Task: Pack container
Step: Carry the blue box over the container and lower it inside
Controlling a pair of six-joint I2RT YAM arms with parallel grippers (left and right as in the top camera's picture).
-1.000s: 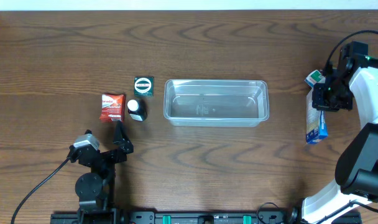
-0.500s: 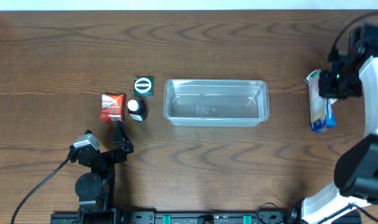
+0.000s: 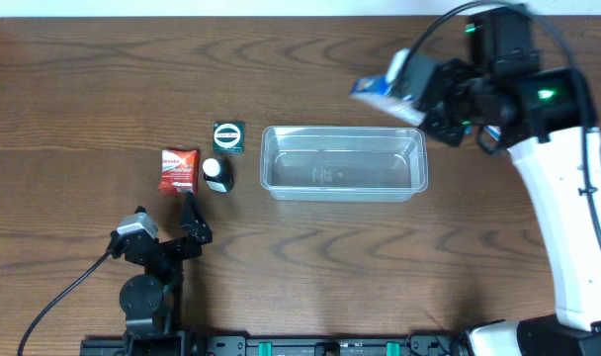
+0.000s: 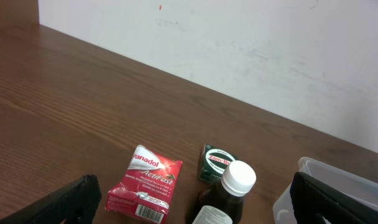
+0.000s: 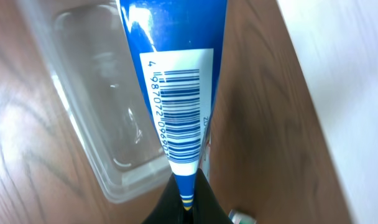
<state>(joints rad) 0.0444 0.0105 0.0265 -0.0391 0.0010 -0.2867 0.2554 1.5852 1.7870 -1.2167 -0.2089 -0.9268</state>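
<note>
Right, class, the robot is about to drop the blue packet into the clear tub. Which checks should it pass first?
1. Grip: right pincer shut on the blue packet: ok.
2. Packet squarely above the container: cannot tell; overhead it appears by the far right corner.
3. Room in the container: ok, nothing lies in it.
4. The left pincer away from the container: ok, open near the bottle.
5. The red packet and green box outside the drop path: ok.
</note>
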